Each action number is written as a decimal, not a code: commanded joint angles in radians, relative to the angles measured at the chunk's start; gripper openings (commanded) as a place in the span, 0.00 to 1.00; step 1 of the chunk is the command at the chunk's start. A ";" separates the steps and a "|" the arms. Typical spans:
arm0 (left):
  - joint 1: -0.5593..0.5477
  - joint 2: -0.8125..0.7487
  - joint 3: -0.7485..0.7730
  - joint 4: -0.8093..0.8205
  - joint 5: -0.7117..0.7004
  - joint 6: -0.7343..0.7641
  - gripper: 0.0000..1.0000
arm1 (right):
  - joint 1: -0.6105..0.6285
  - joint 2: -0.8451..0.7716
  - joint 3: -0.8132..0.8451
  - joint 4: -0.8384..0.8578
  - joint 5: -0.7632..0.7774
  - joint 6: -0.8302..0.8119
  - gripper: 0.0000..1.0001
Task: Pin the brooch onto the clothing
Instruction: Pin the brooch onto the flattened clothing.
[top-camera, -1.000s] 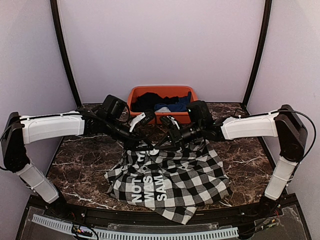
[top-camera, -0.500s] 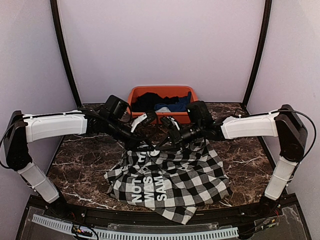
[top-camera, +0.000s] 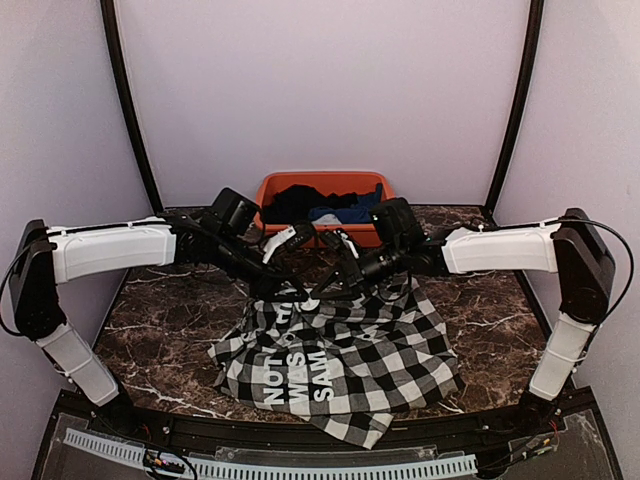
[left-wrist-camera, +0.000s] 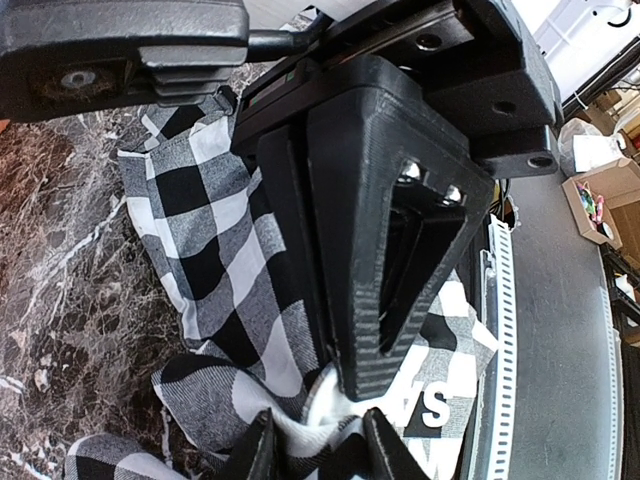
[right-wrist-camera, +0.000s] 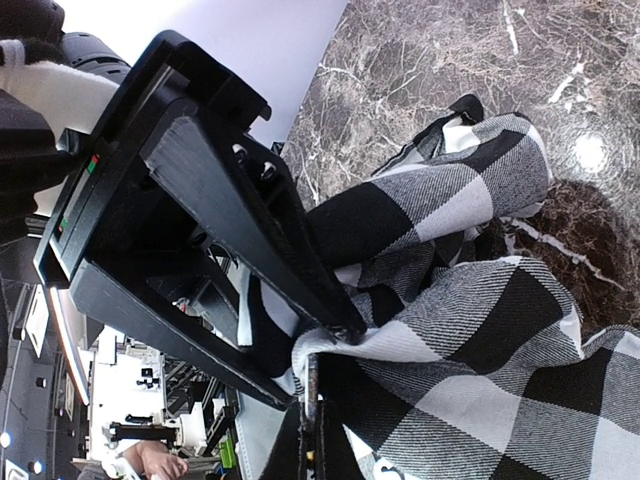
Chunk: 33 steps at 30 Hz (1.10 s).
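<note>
A black-and-white checked shirt with white block letters is seen crumpled on a glossy brown veined marble tabletop. At the shirt's far edge, 2 soft woven folds are held raised and partly hidden by matte black fingers. 1 is pinched by the left gripper, the other by the tightly pressed right gripper. Beyond the shirt, a black garment and a blue garment are held in an orange plastic bin.

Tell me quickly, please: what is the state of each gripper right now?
Left gripper: closed, pinching a fold of the checked shirt.
Right gripper: closed, pinching the checked shirt too.
</note>
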<state>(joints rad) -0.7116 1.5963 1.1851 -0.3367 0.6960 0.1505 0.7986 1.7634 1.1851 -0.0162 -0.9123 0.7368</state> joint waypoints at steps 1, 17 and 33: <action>0.001 0.027 0.030 -0.055 -0.025 0.019 0.29 | 0.016 -0.014 0.047 0.020 -0.015 -0.038 0.00; 0.001 0.058 0.074 -0.113 -0.077 0.031 0.29 | 0.024 -0.013 0.087 -0.066 0.028 -0.078 0.00; -0.003 0.068 0.088 -0.153 -0.131 0.055 0.28 | 0.026 -0.001 0.114 -0.097 0.038 -0.098 0.00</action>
<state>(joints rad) -0.7147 1.6493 1.2617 -0.4274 0.6418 0.1802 0.8051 1.7672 1.2510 -0.1596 -0.8246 0.6624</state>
